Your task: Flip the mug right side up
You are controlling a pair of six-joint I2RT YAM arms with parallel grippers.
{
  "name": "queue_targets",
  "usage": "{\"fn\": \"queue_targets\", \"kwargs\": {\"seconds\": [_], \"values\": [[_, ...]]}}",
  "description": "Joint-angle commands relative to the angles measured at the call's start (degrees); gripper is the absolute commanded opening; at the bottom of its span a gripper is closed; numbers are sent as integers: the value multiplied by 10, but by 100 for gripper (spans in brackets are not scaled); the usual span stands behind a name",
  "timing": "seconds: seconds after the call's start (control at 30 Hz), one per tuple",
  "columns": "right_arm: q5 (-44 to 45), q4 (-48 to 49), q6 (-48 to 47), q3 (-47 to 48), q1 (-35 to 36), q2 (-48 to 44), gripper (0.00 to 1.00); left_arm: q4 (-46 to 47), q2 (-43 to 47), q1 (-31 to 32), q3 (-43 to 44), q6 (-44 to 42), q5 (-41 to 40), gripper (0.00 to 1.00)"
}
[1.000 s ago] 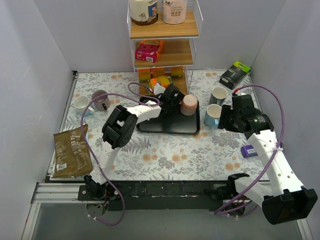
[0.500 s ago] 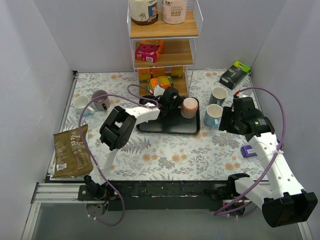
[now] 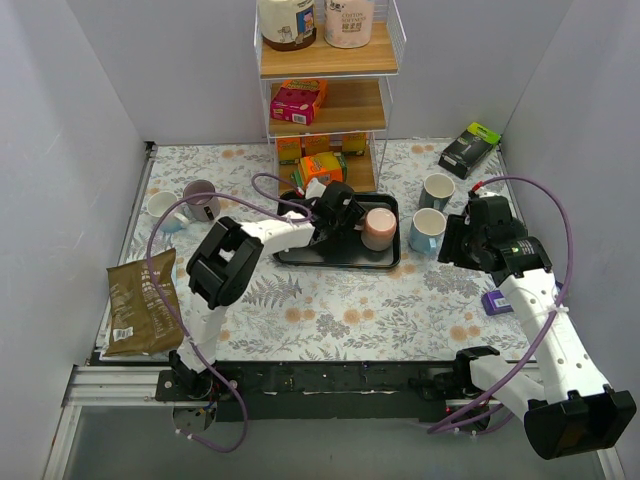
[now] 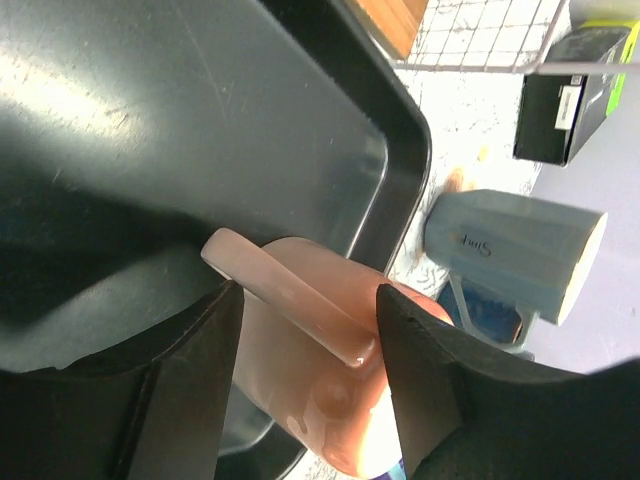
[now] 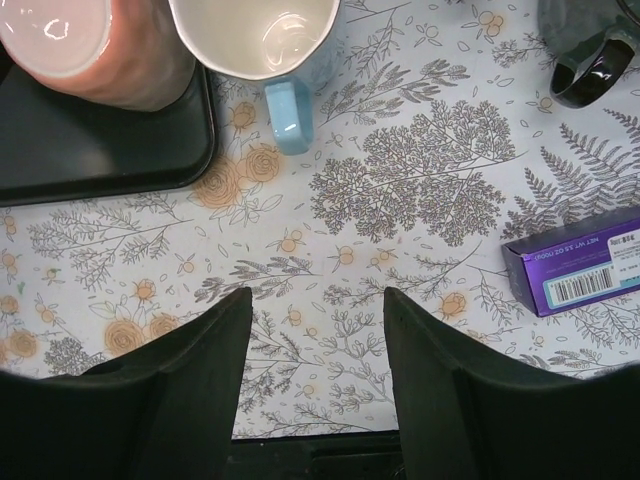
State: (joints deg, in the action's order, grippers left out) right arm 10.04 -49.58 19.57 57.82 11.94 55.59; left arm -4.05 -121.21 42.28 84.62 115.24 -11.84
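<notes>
A pink mug point(image 3: 378, 228) stands at the right end of the black tray point(image 3: 330, 256), a pale round end facing up. My left gripper point(image 3: 351, 222) reaches in from the left, and its fingers are open on either side of the mug's handle. In the left wrist view the handle point(image 4: 300, 300) runs between the two black fingers point(image 4: 425, 370) over the tray point(image 4: 150, 120). The right wrist view shows the pink mug point(image 5: 120, 60) at its top left corner. My right gripper point(image 3: 455, 245) hangs open and empty over the floral tablecloth point(image 5: 318, 300), right of the tray.
A light blue mug point(image 3: 424, 229) stands upright just right of the tray; it also shows in the right wrist view point(image 5: 255, 35). Another mug point(image 3: 437, 189) is behind it. A purple box point(image 3: 497, 301) lies near the right arm. A shelf rack point(image 3: 325, 90) stands behind the tray. Mugs point(image 3: 200, 200) and a brown bag point(image 3: 140, 305) sit at the left.
My left gripper has turned and drawn slightly nearer, and the pink mug has shifted nearer along the tray with it. The right arm has barely moved.
</notes>
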Motion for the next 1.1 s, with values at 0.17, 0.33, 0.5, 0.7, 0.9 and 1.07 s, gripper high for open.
{"fn": "queue_targets", "kwargs": {"seconds": [0.17, 0.33, 0.5, 0.7, 0.9, 1.07], "values": [[-192, 81, -96, 15, 4, -3, 67, -32, 93, 9, -30, 195, 1, 84], [-244, 141, -149, 59, 56, 30, 71, -65, 136, 2, -17, 119, -41, 98], [-236, 165, -196, 141, 101, 106, 71, -132, 218, -18, -51, 49, -95, 98], [-226, 193, -351, 206, 152, 230, 70, -221, 390, -79, -152, -27, -147, 98], [-207, 139, -479, 312, 189, 373, 67, -247, 537, -141, -216, -143, -118, 98], [-159, 85, -557, 409, 194, 462, 66, -277, 574, -156, -187, -240, -91, 98]]}}
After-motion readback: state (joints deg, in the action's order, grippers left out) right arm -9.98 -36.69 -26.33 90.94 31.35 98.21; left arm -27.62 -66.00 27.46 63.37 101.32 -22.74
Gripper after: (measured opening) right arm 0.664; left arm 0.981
